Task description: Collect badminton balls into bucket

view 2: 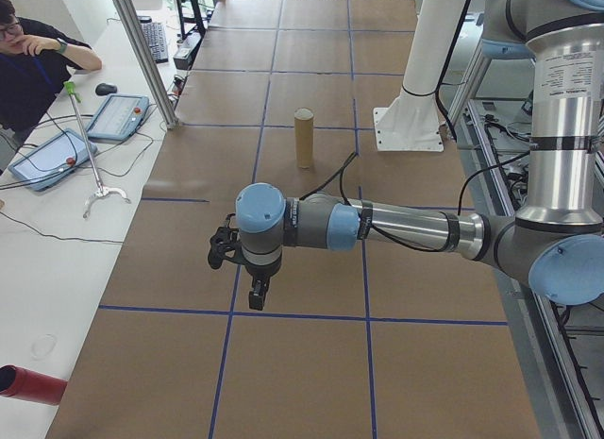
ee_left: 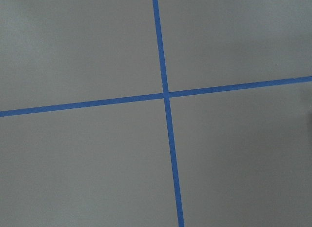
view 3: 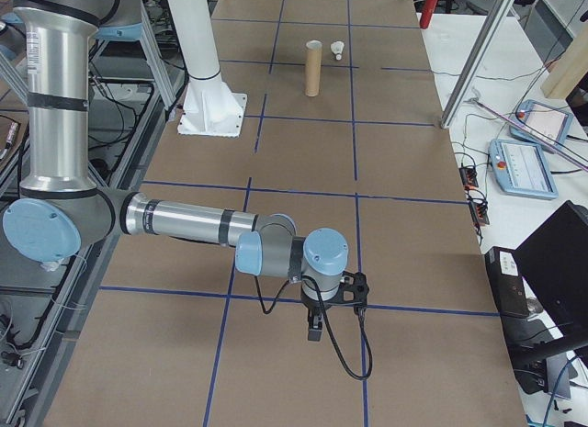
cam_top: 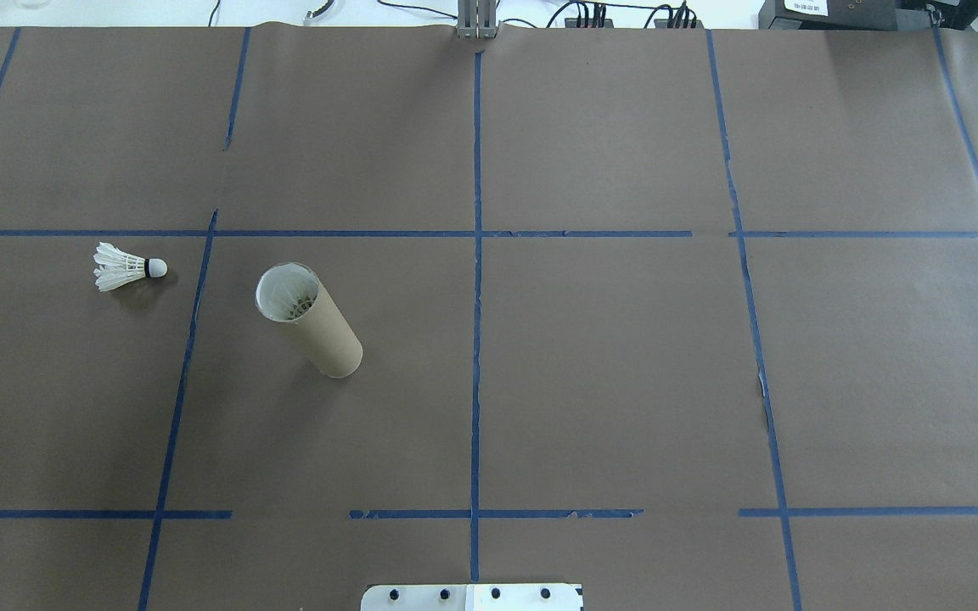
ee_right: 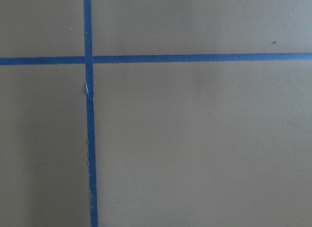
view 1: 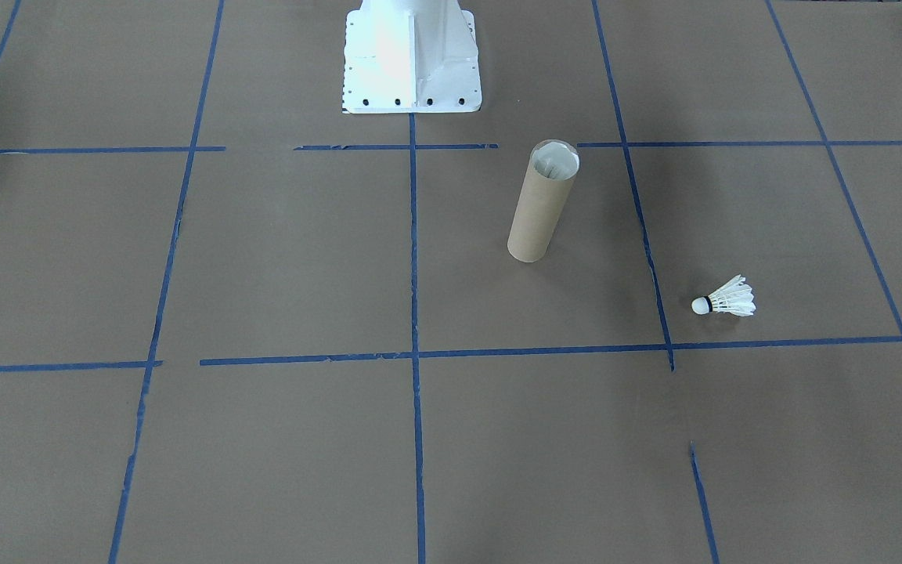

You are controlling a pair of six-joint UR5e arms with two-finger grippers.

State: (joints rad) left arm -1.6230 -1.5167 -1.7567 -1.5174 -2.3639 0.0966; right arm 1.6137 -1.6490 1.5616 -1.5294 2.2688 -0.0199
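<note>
We saw a wide table [cam_top: 608, 365] covered in brown paper and marked into squares by blue tape lines [cam_top: 476, 255], with the white pedestal base [view 1: 410, 59] of the robot bolted at its edge. Along one side ran a white bench carrying two teach pendants [view 2: 117, 116], cables and a seated person [view 2: 38, 66]; a red cylinder [view 2: 30, 384] lay at its near end. The bucket [cam_top: 309, 320] stood upright on the robot's left half of the table, feathers showing inside its open top. One badminton ball [cam_top: 127, 267] lay on its side well apart from it, further to the robot's left, cork tip pointing toward the tube. The left gripper [view 2: 253, 293] and the right gripper [view 3: 314, 328] hung over bare paper at opposite table ends, far from both; we could not tell how their jaws stood.
</note>
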